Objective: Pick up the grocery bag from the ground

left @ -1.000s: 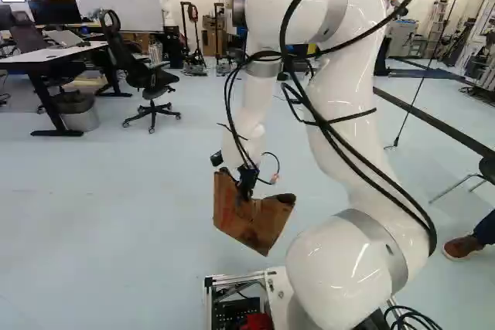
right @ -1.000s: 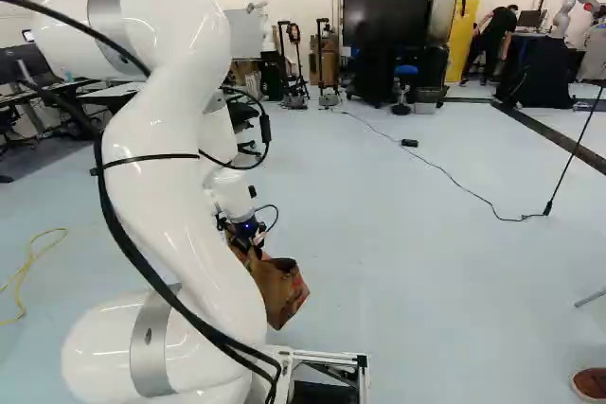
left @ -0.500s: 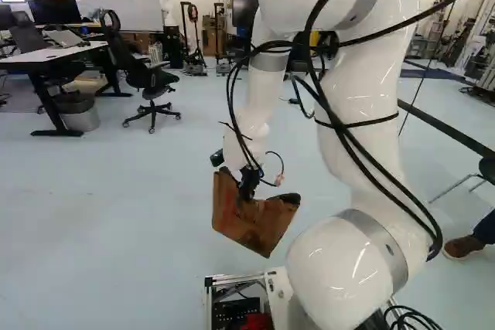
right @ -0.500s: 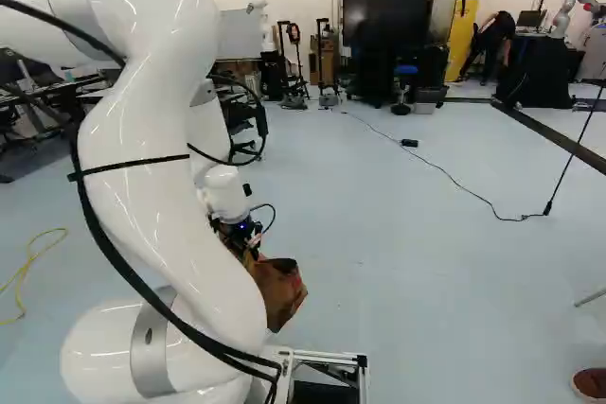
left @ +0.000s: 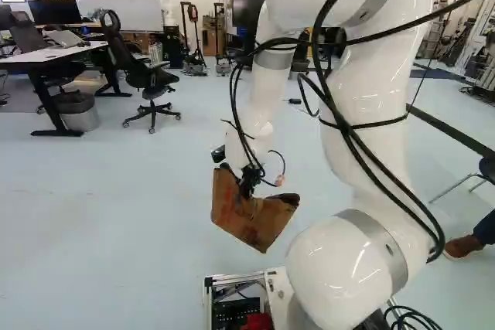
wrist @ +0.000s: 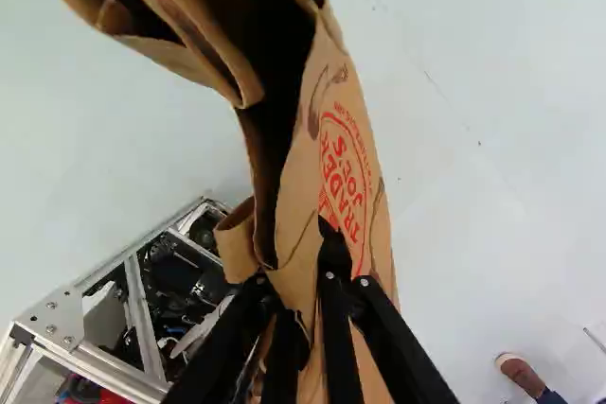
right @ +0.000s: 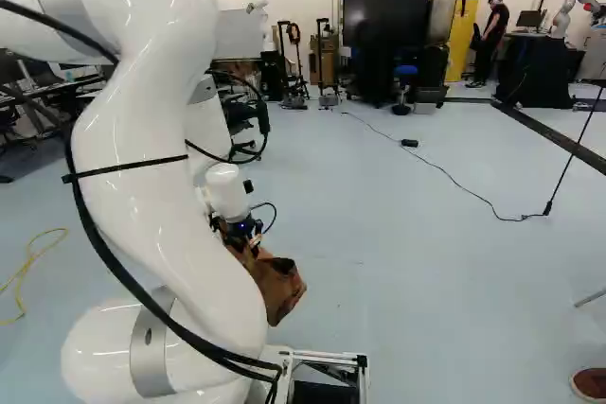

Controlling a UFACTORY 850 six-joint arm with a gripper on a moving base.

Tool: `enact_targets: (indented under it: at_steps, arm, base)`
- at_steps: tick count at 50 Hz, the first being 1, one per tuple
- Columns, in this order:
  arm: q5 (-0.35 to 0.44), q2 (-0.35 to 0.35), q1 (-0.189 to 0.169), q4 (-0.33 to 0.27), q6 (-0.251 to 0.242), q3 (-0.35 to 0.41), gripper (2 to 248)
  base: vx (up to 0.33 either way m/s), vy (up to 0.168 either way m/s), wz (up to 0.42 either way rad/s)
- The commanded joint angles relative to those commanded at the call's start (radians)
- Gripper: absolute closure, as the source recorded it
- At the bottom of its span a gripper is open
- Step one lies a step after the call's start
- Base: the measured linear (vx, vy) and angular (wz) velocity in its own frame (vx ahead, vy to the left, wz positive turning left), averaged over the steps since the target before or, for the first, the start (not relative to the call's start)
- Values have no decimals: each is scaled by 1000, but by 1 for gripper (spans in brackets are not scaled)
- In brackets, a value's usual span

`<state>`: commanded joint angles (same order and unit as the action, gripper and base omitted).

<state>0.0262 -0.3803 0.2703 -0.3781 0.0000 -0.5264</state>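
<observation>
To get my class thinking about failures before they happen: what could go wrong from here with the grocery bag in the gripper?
The gripper pinches only part of the paper bag, so the paper might tear or slip.

The bag hangs tilted with its mouth gaping; anything inside could spill, though its contents are hidden.

It hangs near the base's metal frame and might snag if swung inward.

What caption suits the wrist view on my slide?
Black two-finger gripper grasping a brown paper grocery bag with red print, over the pale smooth floor.
</observation>
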Motion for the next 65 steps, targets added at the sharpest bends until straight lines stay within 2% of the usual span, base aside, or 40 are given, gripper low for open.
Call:
enact_targets:
  at_steps: [32, 65]
  arm:
    - [178, 139, -57, 79, 0, 92, 229]
    - [475, 370, -152, 212, 0, 246, 229]
  base:
    - [0, 0, 0]
    - [0, 0, 0]
